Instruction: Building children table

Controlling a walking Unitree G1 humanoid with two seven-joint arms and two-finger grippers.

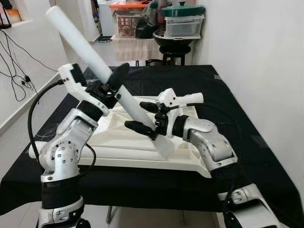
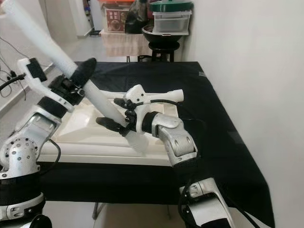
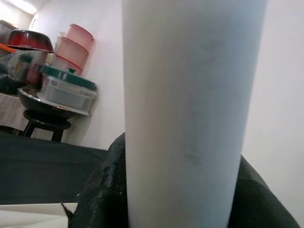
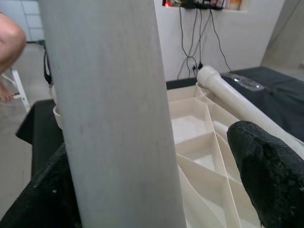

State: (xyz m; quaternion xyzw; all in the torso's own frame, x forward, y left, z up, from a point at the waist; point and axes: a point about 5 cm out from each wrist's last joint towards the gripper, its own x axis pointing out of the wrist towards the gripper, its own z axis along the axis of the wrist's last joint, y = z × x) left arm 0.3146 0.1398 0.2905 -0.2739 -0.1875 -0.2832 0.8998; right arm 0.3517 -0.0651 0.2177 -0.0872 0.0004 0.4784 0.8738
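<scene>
A white leg [image 1: 95,61] slanted over the cream tabletop [image 1: 123,147], which lay ribbed side up on the black surface [image 1: 223,95]. The leg's threaded lower end sat just above the tabletop's near edge; its upper end rose away toward the robot's left. The left tool [image 1: 110,86] was clamped on the leg about midway along it. The right tool [image 1: 145,116] stood open around the leg lower down, close over the tabletop, one finger [image 4: 270,175] on each side. A second leg [image 4: 237,102] lay on the tabletop's ribs. Beyond the surface stood a stool [image 1: 175,53] stacked with containers.
</scene>
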